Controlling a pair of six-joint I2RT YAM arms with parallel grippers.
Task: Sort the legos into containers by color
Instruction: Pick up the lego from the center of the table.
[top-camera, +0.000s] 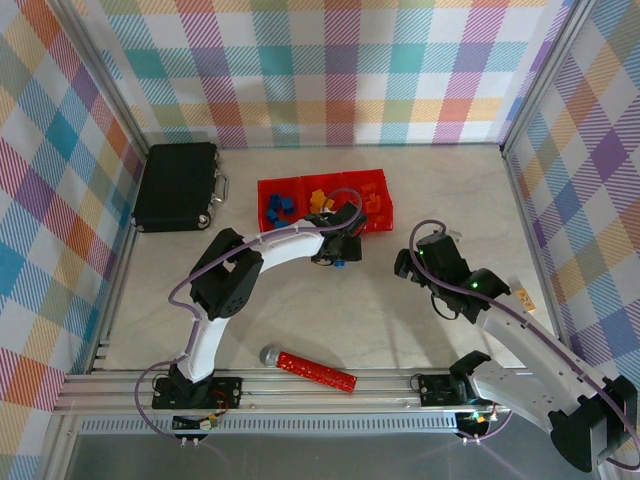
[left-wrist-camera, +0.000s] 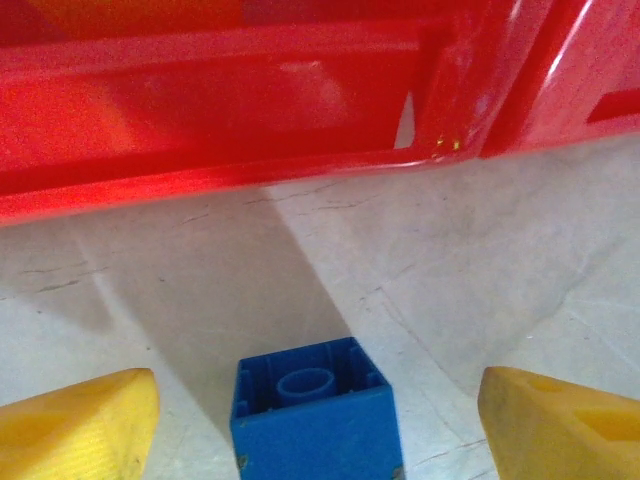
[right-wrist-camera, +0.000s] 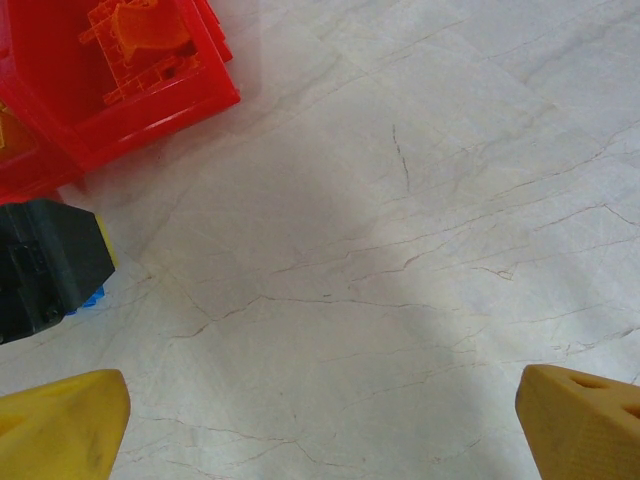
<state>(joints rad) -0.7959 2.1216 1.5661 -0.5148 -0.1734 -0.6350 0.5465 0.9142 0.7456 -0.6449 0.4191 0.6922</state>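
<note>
My left pincer (top-camera: 338, 254) is wide open, fingers flanking a blue lego (left-wrist-camera: 312, 425) without touching it; it lies on the table (left-wrist-camera: 500, 260) just before the red containers (left-wrist-camera: 200, 110). My right pincer (right-wrist-camera: 320, 430) is open, holding nothing, above the table.

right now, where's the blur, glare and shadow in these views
Left wrist: the containers are soft with a pale glare patch, a shadow running to the blue lego; right wrist: a broad soft shadow crosses the table; top external: even, sharp.
</note>
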